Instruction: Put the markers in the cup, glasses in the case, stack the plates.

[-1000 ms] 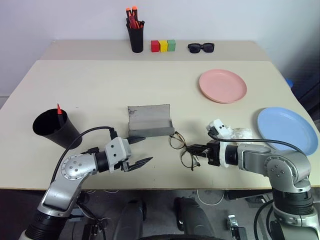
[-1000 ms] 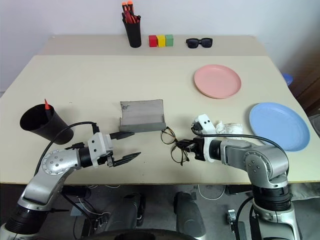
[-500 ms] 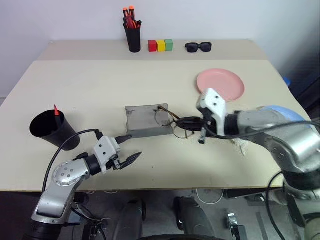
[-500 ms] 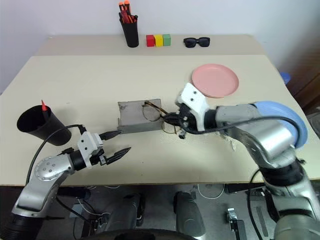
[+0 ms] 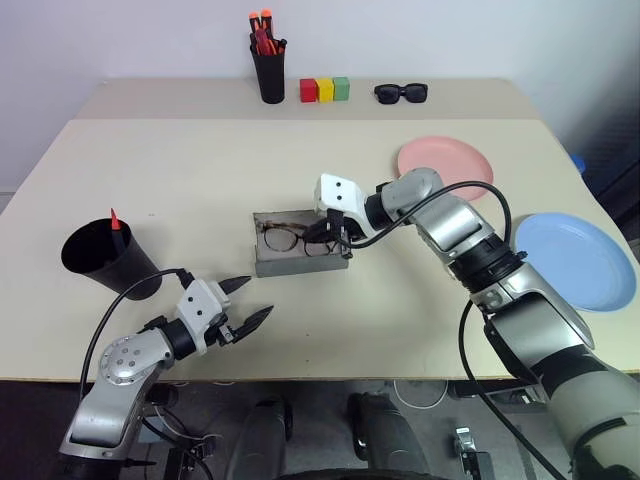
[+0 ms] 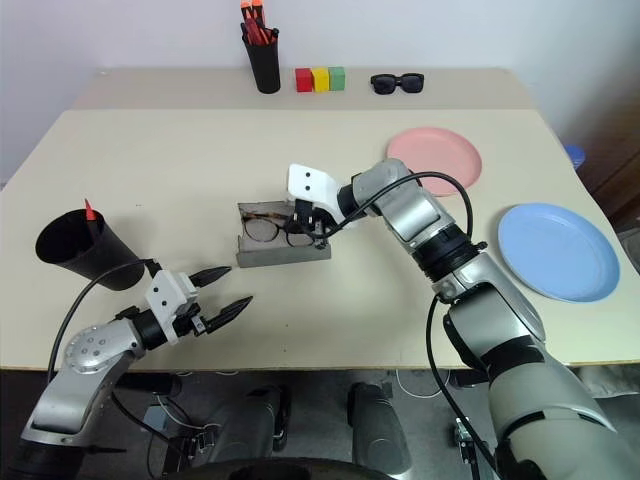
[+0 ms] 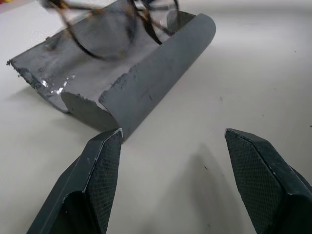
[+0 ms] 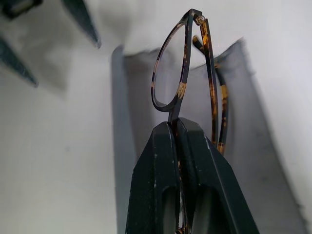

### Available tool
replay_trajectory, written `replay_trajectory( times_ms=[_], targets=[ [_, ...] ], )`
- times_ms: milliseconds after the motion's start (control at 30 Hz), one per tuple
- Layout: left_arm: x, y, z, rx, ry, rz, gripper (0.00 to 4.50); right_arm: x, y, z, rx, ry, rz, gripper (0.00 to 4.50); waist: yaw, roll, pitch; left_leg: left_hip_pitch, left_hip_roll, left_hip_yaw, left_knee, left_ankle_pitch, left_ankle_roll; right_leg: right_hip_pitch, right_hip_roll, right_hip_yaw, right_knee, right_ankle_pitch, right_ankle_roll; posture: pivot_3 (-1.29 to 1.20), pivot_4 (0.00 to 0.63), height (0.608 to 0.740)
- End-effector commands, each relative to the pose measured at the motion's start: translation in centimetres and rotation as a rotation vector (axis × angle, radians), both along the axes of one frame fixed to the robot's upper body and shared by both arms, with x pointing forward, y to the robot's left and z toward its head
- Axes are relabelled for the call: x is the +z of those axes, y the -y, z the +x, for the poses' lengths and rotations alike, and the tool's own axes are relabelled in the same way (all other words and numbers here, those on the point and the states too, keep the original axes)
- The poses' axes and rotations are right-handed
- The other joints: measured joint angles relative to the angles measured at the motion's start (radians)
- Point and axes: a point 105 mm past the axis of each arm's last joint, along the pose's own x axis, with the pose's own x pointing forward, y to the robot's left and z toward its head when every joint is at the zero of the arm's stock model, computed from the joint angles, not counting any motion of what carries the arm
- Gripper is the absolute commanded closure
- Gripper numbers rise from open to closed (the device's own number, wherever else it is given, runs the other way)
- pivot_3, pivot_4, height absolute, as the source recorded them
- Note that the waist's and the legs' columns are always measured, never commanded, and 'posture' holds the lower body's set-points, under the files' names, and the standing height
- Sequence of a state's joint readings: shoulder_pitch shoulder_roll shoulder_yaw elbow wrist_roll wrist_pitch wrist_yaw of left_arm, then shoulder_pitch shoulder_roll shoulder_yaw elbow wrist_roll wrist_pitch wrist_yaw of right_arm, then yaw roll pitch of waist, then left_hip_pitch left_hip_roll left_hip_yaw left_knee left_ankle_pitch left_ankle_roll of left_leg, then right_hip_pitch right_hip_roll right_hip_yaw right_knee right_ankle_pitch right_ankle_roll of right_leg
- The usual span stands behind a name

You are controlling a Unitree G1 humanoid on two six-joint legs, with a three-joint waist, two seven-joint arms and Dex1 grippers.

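Beige tabletop against a pale wall; I take the open grey case at its middle as my landmark.

Item: glasses, thin dark wire frame, round clear lenses. Held over the open case, the lenses inside its outline; whether the frame touches the lining I cannot tell. My right gripper is clamped tight on the frame, fingers pressed together on the wire beside one lens. I judge them light, springy and easily bent; the hold belongs on the metal, never on a lens, and the release should be gentle.

Item: case, leather-like, lid folded back. Probably light enough to skid if nudged.

Item: my left gripper, near the case on the table-edge side, jaws wide apart, holding nothing, pointed toward the case.

Item: black cup, well to the case's left, a red marker standing in it.

Item: pink plate, beyond the case to its right; blue plate, further right. Apart, not stacked. Stiff, shallow, likely slippery; take by the rim.

Item: pen holder, coloured blocks, sunglasses, far behind the case.
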State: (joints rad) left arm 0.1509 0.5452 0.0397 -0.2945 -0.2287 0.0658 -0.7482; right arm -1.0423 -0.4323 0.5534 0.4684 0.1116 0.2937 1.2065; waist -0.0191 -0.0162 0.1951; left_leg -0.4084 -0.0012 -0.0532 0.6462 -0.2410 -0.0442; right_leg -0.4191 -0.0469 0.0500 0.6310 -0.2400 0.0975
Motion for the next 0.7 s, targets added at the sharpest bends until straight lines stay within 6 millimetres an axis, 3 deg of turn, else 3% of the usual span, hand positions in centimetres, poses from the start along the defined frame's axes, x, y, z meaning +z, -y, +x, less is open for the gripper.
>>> replay_trajectory(
  times_ms=[33,167,367,400,467,600,700],
  targets=[
    [1.0,-0.1,-0.2,0.005,0.054,-0.006,1.05,0.8,0.1,-0.7,0.084,0.004,-0.011,4.45,-0.001,0.000,0.000,0.000,0.000,0.000,0.000,0.000,0.000,0.000,0.000,0.000,0.000,0.000,0.000,0.00,0.150,0.740],
    [0.9,-0.1,-0.1,0.005,0.051,-0.006,1.05,0.5,0.5,-1.6,0.131,-0.039,-0.016,4.45,-0.001,0.000,0.000,0.000,0.000,0.000,0.000,0.000,0.000,0.000,0.000,0.000,0.000,0.000,0.000,0.00,0.150,0.740],
    [2.0,0.4,0.6,0.000,0.023,-0.077,1.05,1.7,0.0,-0.9,0.059,0.017,0.093,1.53,0.000,0.000,0.000,0.000,0.000,0.000,0.000,0.000,0.000,0.000,0.000,0.000,0.001,0.000,0.000,0.00,0.150,0.740],
    [2.4,0.5,1.0,0.010,0.005,-0.113,1.31,2.1,-0.1,-0.8,0.042,0.037,0.115,1.19,0.000,0.000,0.000,0.000,0.000,0.000,0.000,0.000,0.000,-0.001,0.000,0.000,0.001,0.000,0.000,0.00,0.150,0.740],
    [3.1,0.6,1.7,0.027,-0.030,-0.177,1.96,2.8,0.0,-0.6,0.008,0.076,0.157,1.18,0.001,0.000,0.000,0.000,0.000,-0.001,0.000,0.000,0.000,-0.001,0.000,0.000,0.001,0.001,0.001,0.00,0.150,0.740],
    [5.5,1.7,4.7,0.116,-0.002,-0.190,3.84,4.1,0.9,-0.3,-0.128,0.183,0.278,1.18,0.008,0.000,0.000,0.000,-0.001,-0.002,0.001,0.000,0.000,0.000,0.001,-0.001,0.002,0.002,0.004,0.00,0.150,0.740],
    [7.4,3.2,8.2,0.213,-0.033,-0.215,3.84,3.7,1.8,-1.9,-0.193,0.257,0.341,1.18,0.013,-0.001,0.000,0.000,-0.002,-0.005,0.002,0.000,0.000,0.001,0.001,-0.002,0.002,0.003,0.004,0.00,0.150,0.740]
  ],
)
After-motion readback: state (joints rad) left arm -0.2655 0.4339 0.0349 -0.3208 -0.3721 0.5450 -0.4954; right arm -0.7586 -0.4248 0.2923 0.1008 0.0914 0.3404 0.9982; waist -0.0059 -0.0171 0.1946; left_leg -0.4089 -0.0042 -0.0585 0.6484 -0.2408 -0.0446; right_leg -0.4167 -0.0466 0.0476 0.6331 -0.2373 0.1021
